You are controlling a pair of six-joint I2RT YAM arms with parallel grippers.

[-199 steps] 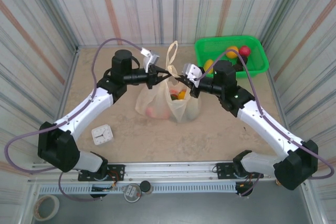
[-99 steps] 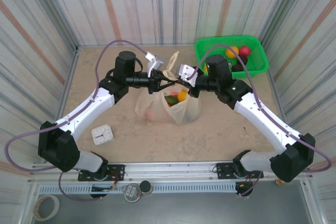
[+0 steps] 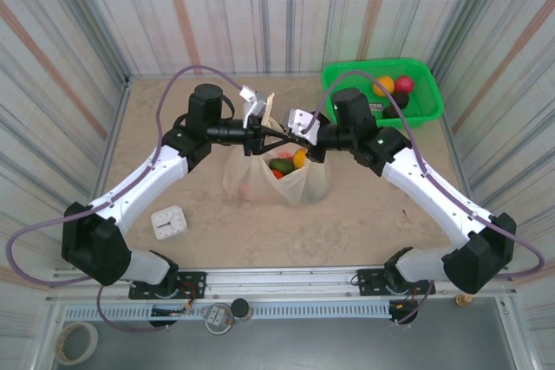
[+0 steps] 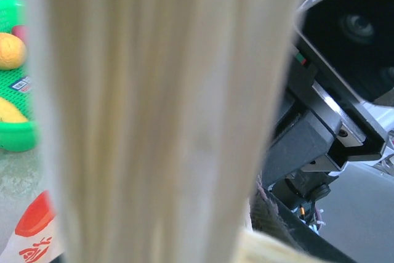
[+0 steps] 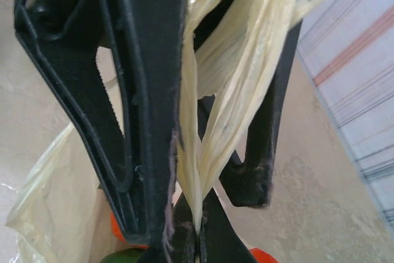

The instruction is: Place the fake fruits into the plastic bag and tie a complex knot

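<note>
The cream-yellow plastic bag (image 3: 277, 181) stands mid-table with green, yellow and red fake fruits (image 3: 286, 165) in its mouth. Above that mouth my two grippers meet nose to nose. My right gripper (image 3: 288, 134) (image 5: 198, 229) is shut on the bag's bunched handle strips (image 5: 246, 78). My left gripper (image 3: 267, 133) is open; its black fingers (image 5: 148, 90) stand apart on either side of those strips. In the left wrist view a blurred handle strip (image 4: 160, 115) lies across the lens and hides the jaws. No knot is visible.
A green basket (image 3: 425, 103) (image 4: 15, 137) at the back right holds more fruits, orange (image 3: 383, 86) and red (image 3: 404, 84) among them. A small white clock (image 3: 169, 221) lies front left. Striped walls close the table on three sides.
My left gripper has opened and let go of the handle. The right gripper is still nose to nose with it. The upright handle loop has come down to a short tail.
</note>
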